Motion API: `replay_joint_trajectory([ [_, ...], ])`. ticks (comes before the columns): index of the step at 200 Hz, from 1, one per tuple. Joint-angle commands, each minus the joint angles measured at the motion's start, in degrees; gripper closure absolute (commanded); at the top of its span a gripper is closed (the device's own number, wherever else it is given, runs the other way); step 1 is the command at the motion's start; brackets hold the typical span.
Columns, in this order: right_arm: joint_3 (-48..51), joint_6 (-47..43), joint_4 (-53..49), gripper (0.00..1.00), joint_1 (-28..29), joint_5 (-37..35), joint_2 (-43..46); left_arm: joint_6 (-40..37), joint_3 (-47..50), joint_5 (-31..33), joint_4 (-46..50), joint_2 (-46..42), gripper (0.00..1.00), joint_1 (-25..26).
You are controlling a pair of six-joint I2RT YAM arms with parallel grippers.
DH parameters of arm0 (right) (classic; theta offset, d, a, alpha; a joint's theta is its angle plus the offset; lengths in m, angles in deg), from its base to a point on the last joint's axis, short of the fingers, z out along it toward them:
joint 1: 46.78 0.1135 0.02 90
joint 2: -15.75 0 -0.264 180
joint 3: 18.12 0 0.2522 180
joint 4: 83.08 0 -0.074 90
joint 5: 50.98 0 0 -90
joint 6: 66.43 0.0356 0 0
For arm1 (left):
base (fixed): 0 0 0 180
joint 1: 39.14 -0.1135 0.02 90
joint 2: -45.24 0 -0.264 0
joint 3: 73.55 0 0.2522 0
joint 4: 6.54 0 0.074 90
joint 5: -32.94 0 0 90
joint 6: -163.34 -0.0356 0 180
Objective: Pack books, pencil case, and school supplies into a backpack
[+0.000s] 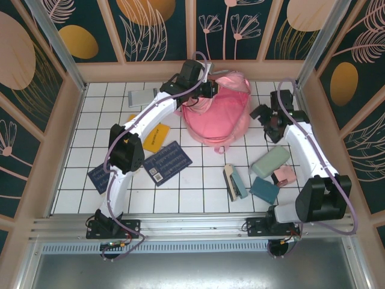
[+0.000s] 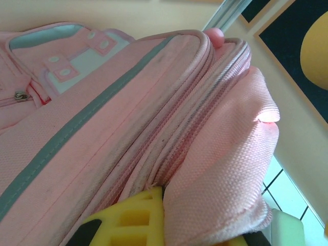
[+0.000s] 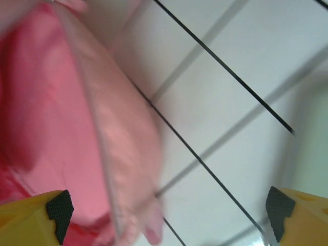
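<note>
left gripper [image 1: 206,91]: fingers pressed together, pinching fabric at the far top edge of the pink backpack [image 1: 218,117] | right gripper [image 3: 169,207]: fingers spread wide, holding nothing, just beside the pink backpack's right side | pink backpack: far middle of the tiled table [image 1: 198,183]

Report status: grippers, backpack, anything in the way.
Left gripper shut on backpack fabric. Right gripper open, empty, beside backpack. Books, pencil case on table, unpacked. Left arm overhangs yellow book.

Blurred backpack [image 3: 77,128], cut by left edge; yellow book [image 1: 155,137] partly under left arm [image 1: 150,114].
</note>
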Motion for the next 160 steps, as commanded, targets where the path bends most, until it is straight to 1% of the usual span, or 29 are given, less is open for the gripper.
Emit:
replay_joint_trajectory([
  [1, 4.8, 8.6, -11.8, 0.01, 0.4, 0.8, 3.2, 0.6, -2.0, -1.0, -8.3, 1.1, 1.0, -0.9],
  [25, 9.4, 15.6, -16.1, 0.01, 1.6, -0.4, 7.7, 1.8, -2.7, -3.0, -8.9, 2.2, 1.0, -0.9],
  [49, 14.3, 19.0, -15.9, 0.01, 2.2, 0.1, 10.8, 2.7, -4.6, -4.3, -8.4, 3.6, 1.0, -1.0],
  [64, 16.7, 20.6, -15.1, 0.01, 3.2, 0.9, 11.1, 2.8, -5.2, -4.3, -8.4, 4.1, 1.0, -1.1],
  [99, 18.1, 21.3, -14.1, 0.01, 4.0, -0.4, 8.7, 3.5, -7.8, -4.9, -7.5, 6.1, 1.0, -1.7],
  [106, 18.2, 21.2, -13.6, 0.01, 3.9, -1.7, 8.2, 3.8, -7.8, -5.1, -7.6, 6.2, 1.0, -1.8],
  [128, 18.7, 20.2, -10.1, 0.01, 3.5, -3.1, 5.7, 3.9, -8.2, -5.2, -7.6, 6.8, 1.0, -1.8],
  [160, 20.9, 17.1, -1.9, 0.01, 2.7, -1.9, 0.8, 3.8, -8.3, -5.4, -7.6, 6.8, 1.0, -1.9],
])
